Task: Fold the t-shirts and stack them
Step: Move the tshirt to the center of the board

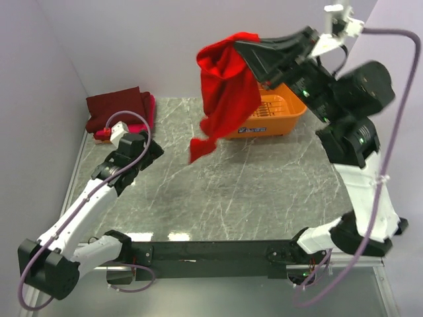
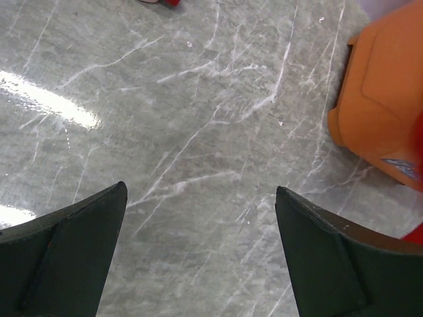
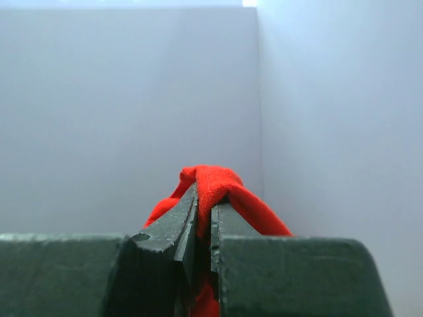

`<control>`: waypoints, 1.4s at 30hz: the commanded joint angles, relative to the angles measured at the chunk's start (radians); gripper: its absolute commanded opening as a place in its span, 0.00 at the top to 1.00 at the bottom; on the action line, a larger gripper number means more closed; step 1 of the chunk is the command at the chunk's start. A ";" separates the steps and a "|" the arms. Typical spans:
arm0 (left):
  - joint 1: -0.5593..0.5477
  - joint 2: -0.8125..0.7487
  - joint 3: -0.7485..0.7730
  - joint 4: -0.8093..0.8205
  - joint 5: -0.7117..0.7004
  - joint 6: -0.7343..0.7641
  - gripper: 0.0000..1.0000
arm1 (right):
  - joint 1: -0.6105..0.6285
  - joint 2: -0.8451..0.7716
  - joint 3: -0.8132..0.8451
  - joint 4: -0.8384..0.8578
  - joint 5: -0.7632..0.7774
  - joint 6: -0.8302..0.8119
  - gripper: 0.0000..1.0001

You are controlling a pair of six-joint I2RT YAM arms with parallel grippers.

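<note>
"So where was the shirt, and what were your hands doing?"

"My right gripper [image 3: 203,198] was clamped tight on a bunched fold of the red t-shirt [image 1: 228,86], held high at the far middle, by the left end of the orange basket [image 1: 277,115]. The cloth hung free in a long twist. Its lowest corner dangled over the table [image 1: 264,191], and I could not tell whether it touched. My left gripper [image 2: 201,191] was spread wide with nothing between its fingers, low over the bare marble at the left and well apart from the hanging shirt."

"What worried you from there?"

"The pinch, mostly. I held only a small wad, so I judged a quick swing could have pulled it loose. Lowered as it hung, the shirt would likely have landed as a crumpled rope rather than flat. The trailing cloth could also have caught the basket's rim and dragged it. And my left gripper sat near the two folded shirts, where a careless reach might have knocked them askew."

"Count things for me."

"Three shirts: the red one in the air, and the maroon t-shirt [image 1: 115,102] folded on top of the pink t-shirt [image 1: 151,107] in the far left corner. One basket. Two grippers."
</note>
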 commanded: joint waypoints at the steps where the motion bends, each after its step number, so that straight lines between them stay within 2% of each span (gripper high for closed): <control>1: 0.004 -0.071 -0.019 -0.030 -0.015 -0.028 0.00 | -0.002 -0.065 -0.132 0.121 0.073 0.038 1.00; 5: 0.004 -0.111 -0.051 -0.063 -0.027 -0.062 0.01 | -0.005 -0.140 -0.390 0.109 0.325 0.063 1.00; 7: 0.004 -0.120 -0.068 -0.057 -0.016 -0.067 0.00 | -0.010 -0.204 -0.504 0.112 0.400 0.100 1.00; 12: 0.004 -0.102 -0.123 -0.035 0.049 -0.058 0.00 | -0.051 -0.380 -1.011 0.066 0.650 0.283 1.00; 14: 0.004 -0.084 -0.151 -0.029 0.079 -0.055 0.01 | -0.112 -0.410 -1.207 0.046 0.658 0.351 1.00; 17: 0.003 -0.059 -0.188 0.009 0.186 -0.030 0.00 | -0.230 -0.398 -1.356 -0.032 0.583 0.446 1.00; 18: 0.001 -0.053 -0.212 0.044 0.223 -0.009 0.01 | -0.304 -0.373 -1.380 -0.069 0.582 0.469 1.00; 19: -0.005 -0.038 -0.224 0.058 0.288 -0.002 0.01 | -0.326 -0.362 -1.403 -0.081 0.600 0.474 1.00; 23: -0.055 -0.005 -0.246 0.049 0.346 0.004 0.00 | -0.418 -0.280 -1.446 -0.120 0.744 0.488 0.96; 25: -0.112 0.004 -0.249 0.036 0.369 0.013 0.01 | -0.499 -0.209 -1.438 -0.137 0.752 0.499 0.96; 28: -0.199 0.015 -0.266 0.014 0.465 0.039 0.00 | -0.609 -0.122 -1.415 -0.129 0.657 0.506 0.93; 29: -0.224 0.018 -0.275 -0.001 0.474 0.036 0.01 | -0.634 -0.106 -1.406 -0.123 0.640 0.511 0.89; 36: -0.474 0.019 -0.315 -0.001 0.516 -0.035 0.01 | -0.832 -0.033 -1.395 -0.063 0.525 0.560 0.84; 39: -0.531 0.068 -0.294 0.010 0.492 -0.030 0.01 | -0.903 -0.013 -1.394 -0.051 0.473 0.552 0.76; 40: -0.543 0.105 -0.283 0.008 0.485 -0.024 0.01 | -0.916 -0.014 -1.397 -0.051 0.456 0.552 0.66; 42: -0.578 0.142 -0.255 0.000 0.469 -0.022 0.01 | -0.947 -0.034 -1.406 -0.051 0.444 0.548 0.54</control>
